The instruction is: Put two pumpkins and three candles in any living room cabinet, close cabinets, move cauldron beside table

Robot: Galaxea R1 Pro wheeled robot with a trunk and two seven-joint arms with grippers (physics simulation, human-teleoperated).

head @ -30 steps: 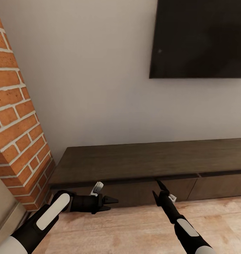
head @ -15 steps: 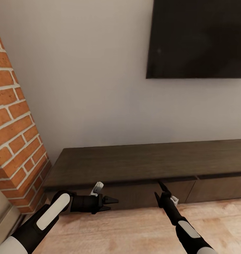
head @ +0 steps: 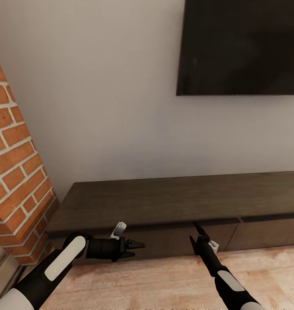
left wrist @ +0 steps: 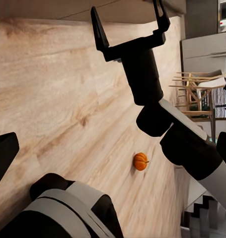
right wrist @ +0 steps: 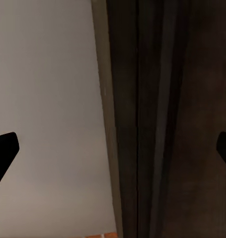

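Fingers of both grippers, spread, nothing between them. Left gripper [head: 137, 249]: points sideways toward the right arm, low over the floor, just in front of the cabinet's front face; its two dark fingers stand apart. Right gripper [head: 196, 232]: points up at the cabinet front, tips close to the underside of the top's front edge; in the left wrist view its fingers [left wrist: 99, 30] stand wide apart as an open fork.

Wall [head: 104, 94]: plain pale grey, behind the cabinet.

Television [head: 239, 47]: large black panel mounted on the wall, above the cabinet's right part.

Cabinet [head: 173, 200]: long, low, dark-brown wood unit against the wall; flat bare top; handleless drawer fronts, all flush and closed as far as seen. Seen close in the right wrist view as dark wood grain [right wrist: 172, 119].

Brick column [head: 15, 172]: red brick, pale mortar, just beside the cabinet's left end.

Floor [head: 164, 280]: light wood boards, running up to the cabinet's base.

Dining chairs [left wrist: 197, 94]: light wood, far across the room, in the left wrist view.

Pumpkin [left wrist: 140, 161]: small, orange, ribbed; alone on the floor boards, well apart from the cabinet and both grippers.
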